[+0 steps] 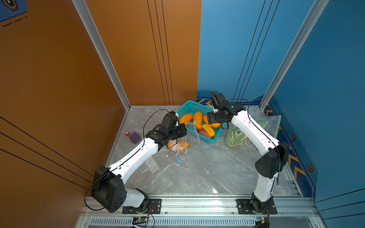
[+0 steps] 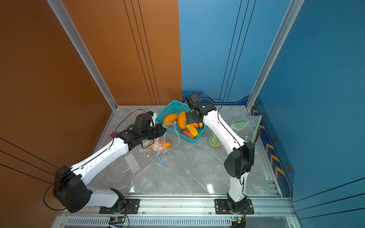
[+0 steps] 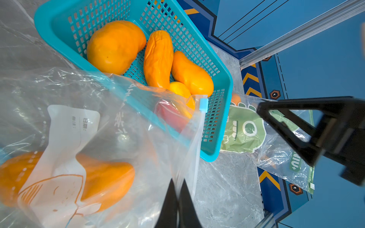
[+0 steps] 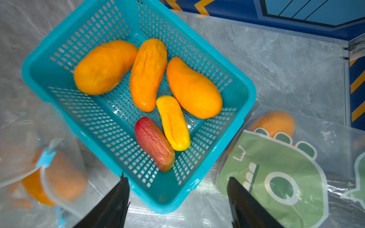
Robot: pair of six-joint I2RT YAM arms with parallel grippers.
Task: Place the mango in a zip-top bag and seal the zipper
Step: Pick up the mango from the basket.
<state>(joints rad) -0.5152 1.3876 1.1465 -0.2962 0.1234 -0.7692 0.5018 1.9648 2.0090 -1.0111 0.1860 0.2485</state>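
Observation:
My left gripper [image 3: 178,180] is shut on the top edge of a clear zip-top bag [image 3: 122,122] with a blue slider [image 3: 203,104]. The bag's mouth hangs open beside the basket. An orange mango [image 3: 110,177] lies inside the bag on the table. In both top views the bag [image 1: 190,136] [image 2: 171,136] is in front of the teal basket [image 1: 189,106]. My right gripper [image 4: 176,177] is open and empty above the basket's near corner. Several mangoes lie in the basket, among them a yellow one [image 4: 172,122] and a red one [image 4: 154,144].
A second bag with a green dinosaur print [image 4: 276,177] lies right of the basket [image 4: 245,83] with an orange fruit [image 4: 274,122] in it. A purple cube [image 1: 134,137] and a small red block [image 1: 127,133] sit by the left wall. Flat clear plastic [image 1: 152,165] lies under my left arm.

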